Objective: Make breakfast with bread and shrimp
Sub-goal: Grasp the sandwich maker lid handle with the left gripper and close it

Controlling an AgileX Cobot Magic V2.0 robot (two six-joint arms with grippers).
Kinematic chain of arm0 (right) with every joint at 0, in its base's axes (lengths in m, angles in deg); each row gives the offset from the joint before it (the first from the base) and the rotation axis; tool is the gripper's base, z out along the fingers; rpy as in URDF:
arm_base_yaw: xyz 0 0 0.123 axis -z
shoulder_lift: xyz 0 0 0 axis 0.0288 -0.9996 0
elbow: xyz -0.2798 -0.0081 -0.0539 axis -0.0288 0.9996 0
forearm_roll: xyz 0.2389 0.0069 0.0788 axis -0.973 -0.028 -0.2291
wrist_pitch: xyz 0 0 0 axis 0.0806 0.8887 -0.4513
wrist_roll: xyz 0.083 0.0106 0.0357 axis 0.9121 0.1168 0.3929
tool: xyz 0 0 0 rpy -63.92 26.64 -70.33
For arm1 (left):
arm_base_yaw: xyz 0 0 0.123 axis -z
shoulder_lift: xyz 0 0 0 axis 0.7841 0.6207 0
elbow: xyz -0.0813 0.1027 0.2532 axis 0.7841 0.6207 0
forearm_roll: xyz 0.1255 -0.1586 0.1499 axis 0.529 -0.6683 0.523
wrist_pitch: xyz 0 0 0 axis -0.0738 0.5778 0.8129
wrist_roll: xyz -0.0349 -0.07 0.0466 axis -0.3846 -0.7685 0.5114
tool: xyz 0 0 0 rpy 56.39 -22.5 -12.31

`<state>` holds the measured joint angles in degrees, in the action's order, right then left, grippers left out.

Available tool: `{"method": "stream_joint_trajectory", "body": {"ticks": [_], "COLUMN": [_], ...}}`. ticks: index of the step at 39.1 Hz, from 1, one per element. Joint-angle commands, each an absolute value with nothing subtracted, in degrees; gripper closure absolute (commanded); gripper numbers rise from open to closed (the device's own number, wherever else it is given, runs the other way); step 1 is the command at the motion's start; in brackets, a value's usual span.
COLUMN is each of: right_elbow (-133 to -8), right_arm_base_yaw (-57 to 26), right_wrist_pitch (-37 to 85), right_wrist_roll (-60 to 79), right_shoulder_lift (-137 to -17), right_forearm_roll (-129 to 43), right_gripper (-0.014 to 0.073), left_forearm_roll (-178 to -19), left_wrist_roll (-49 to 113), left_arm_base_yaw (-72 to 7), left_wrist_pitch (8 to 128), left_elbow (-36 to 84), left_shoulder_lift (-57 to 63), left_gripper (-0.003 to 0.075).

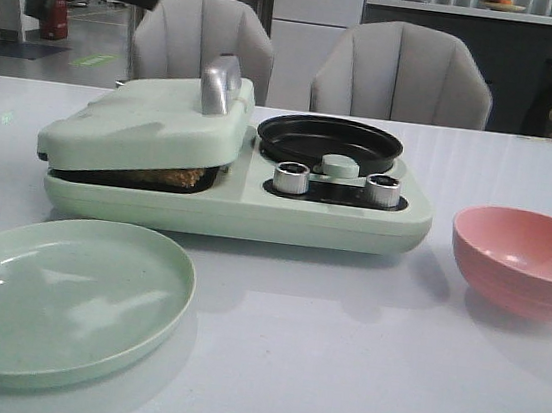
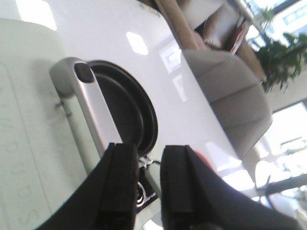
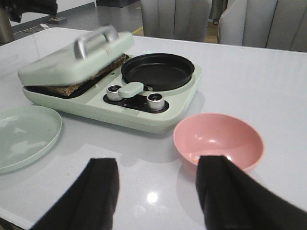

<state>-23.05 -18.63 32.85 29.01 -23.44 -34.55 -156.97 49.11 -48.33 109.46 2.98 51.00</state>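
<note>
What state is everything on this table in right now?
Sandwich press lid: lowered, propped slightly ajar on the bread.
Round black pan: empty.
Green plate: empty.
Pink bowl: upright, nothing clearly visible inside.
Left gripper: open.
Right gripper: open, holding nothing.

Matte black, blocky jaws

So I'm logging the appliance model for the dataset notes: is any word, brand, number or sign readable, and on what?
None readable.
Breakfast maker lid: faint embossed characters, too blurred to read.
Knobs: no legible markings.
Green plate, pink bowl: plain.
</note>
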Motion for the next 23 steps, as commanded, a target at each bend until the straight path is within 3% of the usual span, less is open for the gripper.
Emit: {"method": "stream_joint_trajectory", "body": {"ticks": [1,7,23], "right_elbow": [-24.61,-24.61,-24.61], "right_arm_base_yaw": [-18.33,-18.33,-18.38], "right_wrist_pitch": [28.35,28.35,28.35], "right_wrist_roll": [28.82,28.82,28.82], "right_shoulder_lift": [-23.96,-23.96,-23.96], "right_forearm_roll": [-34.89,-34.89,-34.89], "right_gripper": [0.0126,0.0126,0.0126], "left_forearm_roll": [-152.77,-145.04,-143.17], "left_wrist_roll": [50.36,50.0,47.6], "left_arm_base_yaw": [-43.44,-39.55,-39.18], "left_wrist_pitch": [102.71,98.29,97.36], "left_elbow": [1.38,1.38,0.64], "left_shoulder_lift": [48.32,49.99,51.36], "left_gripper": [0.0513,0.0513,0.0512]}}
